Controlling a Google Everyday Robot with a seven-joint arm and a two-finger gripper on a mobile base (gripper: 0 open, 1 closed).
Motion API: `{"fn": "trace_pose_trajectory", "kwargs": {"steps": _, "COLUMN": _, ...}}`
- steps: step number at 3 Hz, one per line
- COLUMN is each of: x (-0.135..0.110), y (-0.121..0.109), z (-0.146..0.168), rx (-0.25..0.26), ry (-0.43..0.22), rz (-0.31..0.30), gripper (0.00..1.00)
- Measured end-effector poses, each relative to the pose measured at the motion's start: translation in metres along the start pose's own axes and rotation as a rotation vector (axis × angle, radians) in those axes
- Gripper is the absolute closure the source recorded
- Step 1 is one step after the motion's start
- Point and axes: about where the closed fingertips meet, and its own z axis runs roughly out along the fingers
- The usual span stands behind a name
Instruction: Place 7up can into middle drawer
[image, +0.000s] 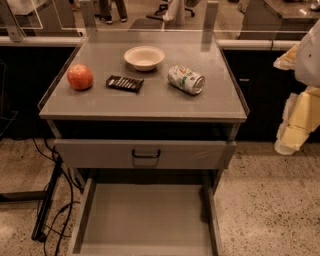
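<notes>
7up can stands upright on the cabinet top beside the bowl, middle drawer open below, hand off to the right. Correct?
No: the camera view shows the 7up can lying on its side, not upright. The rest holds: cabinet top, beside the bowl, middle drawer open below, hand off to the right.

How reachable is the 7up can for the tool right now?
Probably yes. The tool hangs right of the cabinet, and the 7up can lies on its side on the top's right part, apart from the bowl, with nothing above it or between them.
</notes>
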Motion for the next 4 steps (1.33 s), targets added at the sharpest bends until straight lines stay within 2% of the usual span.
{"fn": "trace_pose_trajectory", "kwargs": {"steps": 1, "x": -0.003, "y": -0.002, "z": -0.001, "rx": 0.008, "ry": -0.002, "rz": -0.013, "gripper": 0.0}}
{"fn": "trace_pose_trajectory", "kwargs": {"steps": 2, "x": -0.015, "y": -0.009, "z": 0.0, "rx": 0.026, "ry": -0.023, "rz": -0.062, "gripper": 0.0}}
{"fn": "trace_pose_trajectory", "kwargs": {"steps": 3, "x": -0.027, "y": -0.031, "z": 0.004, "rx": 0.04, "ry": -0.14, "rz": 0.008, "gripper": 0.0}}
{"fn": "trace_pose_trajectory", "kwargs": {"steps": 4, "x": -0.049, "y": -0.051, "z": 0.019, "rx": -0.012, "ry": -0.301, "rz": 0.159, "gripper": 0.0}}
